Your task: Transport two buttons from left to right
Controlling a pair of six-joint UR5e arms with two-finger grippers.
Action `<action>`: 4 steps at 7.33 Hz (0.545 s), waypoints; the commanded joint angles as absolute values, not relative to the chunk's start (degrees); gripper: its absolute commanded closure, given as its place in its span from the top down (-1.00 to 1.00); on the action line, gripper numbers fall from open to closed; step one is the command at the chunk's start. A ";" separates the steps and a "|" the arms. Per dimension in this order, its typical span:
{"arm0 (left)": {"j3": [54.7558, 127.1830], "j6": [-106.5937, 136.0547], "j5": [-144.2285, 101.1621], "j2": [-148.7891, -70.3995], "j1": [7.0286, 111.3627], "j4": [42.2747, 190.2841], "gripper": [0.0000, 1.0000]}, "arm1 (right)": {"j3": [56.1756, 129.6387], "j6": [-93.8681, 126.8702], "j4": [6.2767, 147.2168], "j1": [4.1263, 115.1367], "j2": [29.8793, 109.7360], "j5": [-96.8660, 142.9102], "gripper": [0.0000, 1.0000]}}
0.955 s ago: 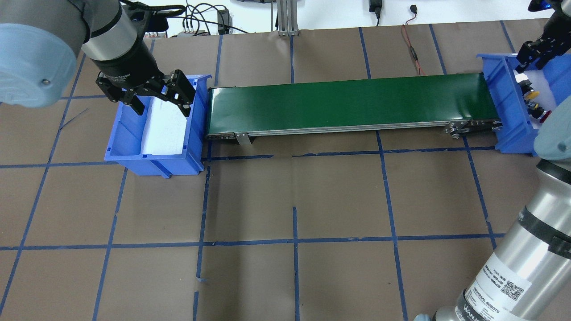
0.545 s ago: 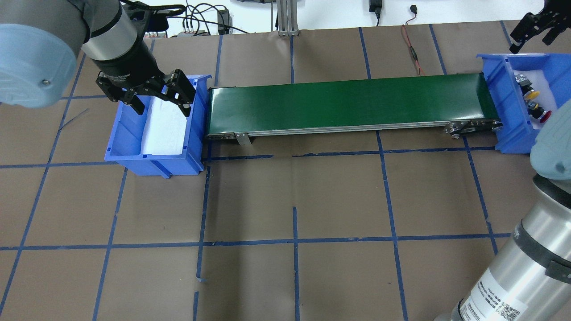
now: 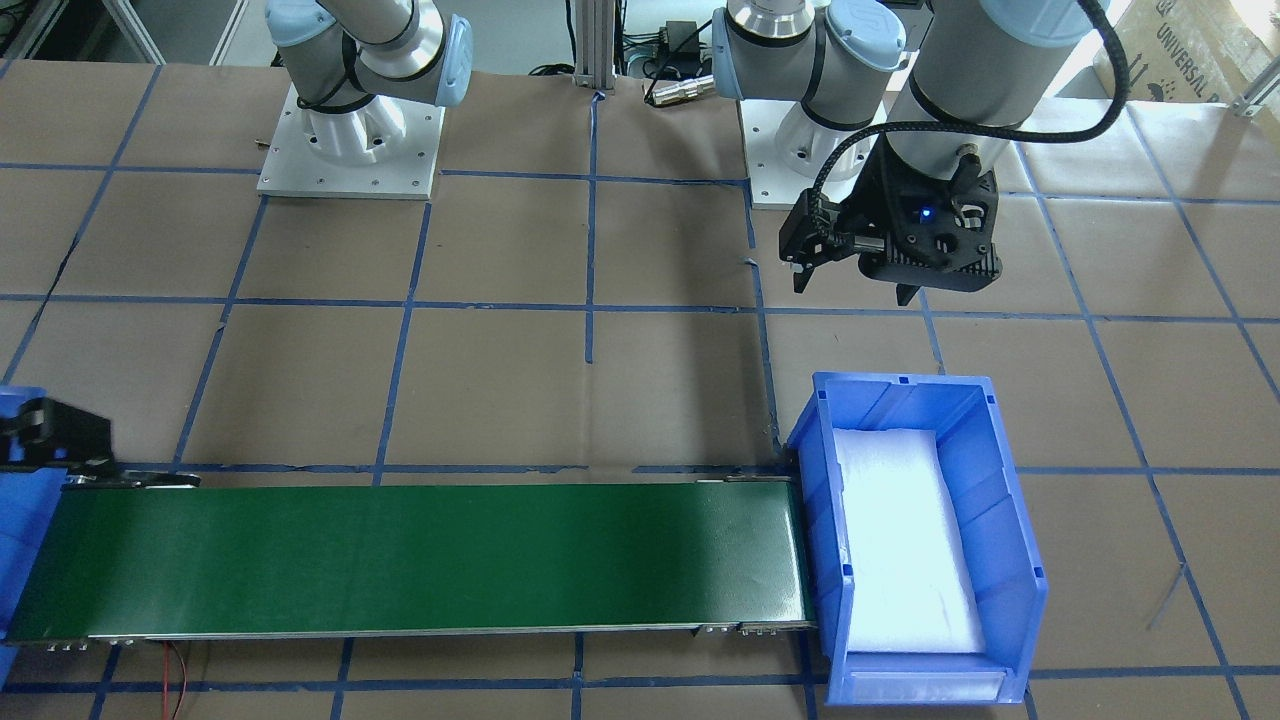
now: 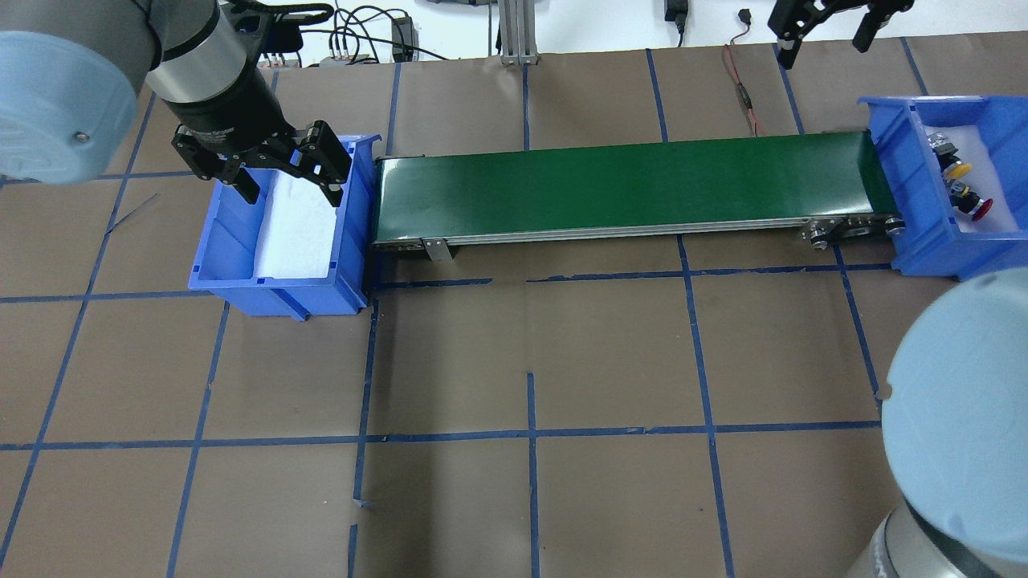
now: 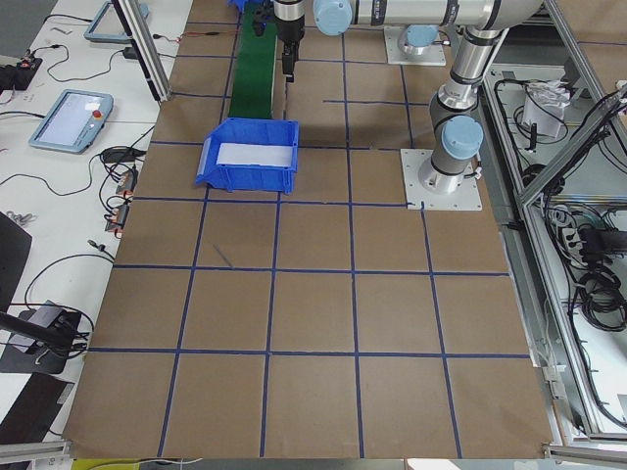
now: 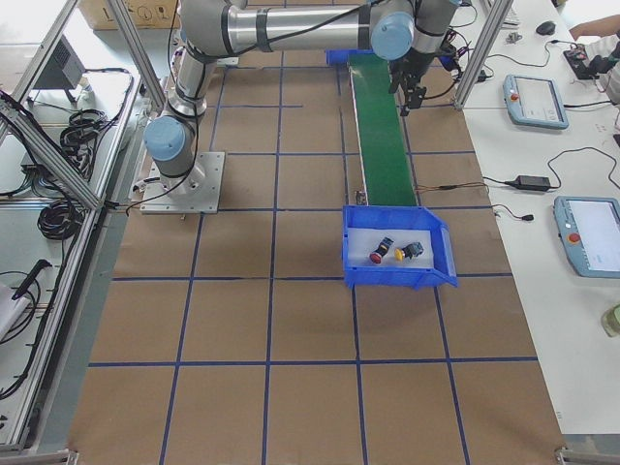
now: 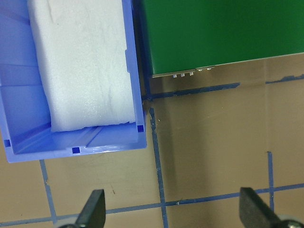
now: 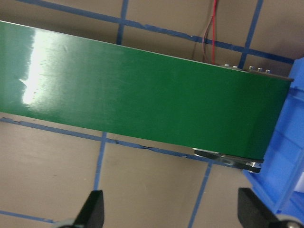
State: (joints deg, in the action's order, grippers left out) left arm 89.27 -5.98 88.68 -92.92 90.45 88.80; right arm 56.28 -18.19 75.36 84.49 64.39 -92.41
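My right hand (image 4: 823, 32) hangs spread wide and holds nothing, raised beside the green belt (image 4: 626, 189). The buttons are not beneath it but off to its outer side, in the blue bin (image 4: 915, 233) at the belt's end. There the red button (image 4: 977, 206) and the yellow button (image 4: 956, 170) lie close together on white foam. My left hand (image 4: 291, 191) is likewise open and empty, raised over the bench (image 4: 610, 361) — the other bin (image 4: 233, 277), foam-lined, sits just by it.
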 commanded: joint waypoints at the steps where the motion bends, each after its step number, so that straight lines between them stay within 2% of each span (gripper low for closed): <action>1: 89.21 -5.98 88.68 -92.81 90.53 88.94 1.00 | 65.60 -12.75 76.36 92.08 72.21 -91.50 1.00; 2: 90.08 -5.98 88.68 -92.12 90.53 88.95 1.00 | 70.96 -11.35 82.21 93.59 74.51 -91.76 1.00; 4: 90.09 -6.06 88.68 -92.28 90.35 88.86 1.00 | 73.21 -3.57 85.78 94.04 75.50 -92.46 1.00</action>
State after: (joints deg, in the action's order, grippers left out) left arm 90.02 -6.00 88.68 -92.29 90.39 88.92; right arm 71.53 -8.64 83.95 93.48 74.69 -92.06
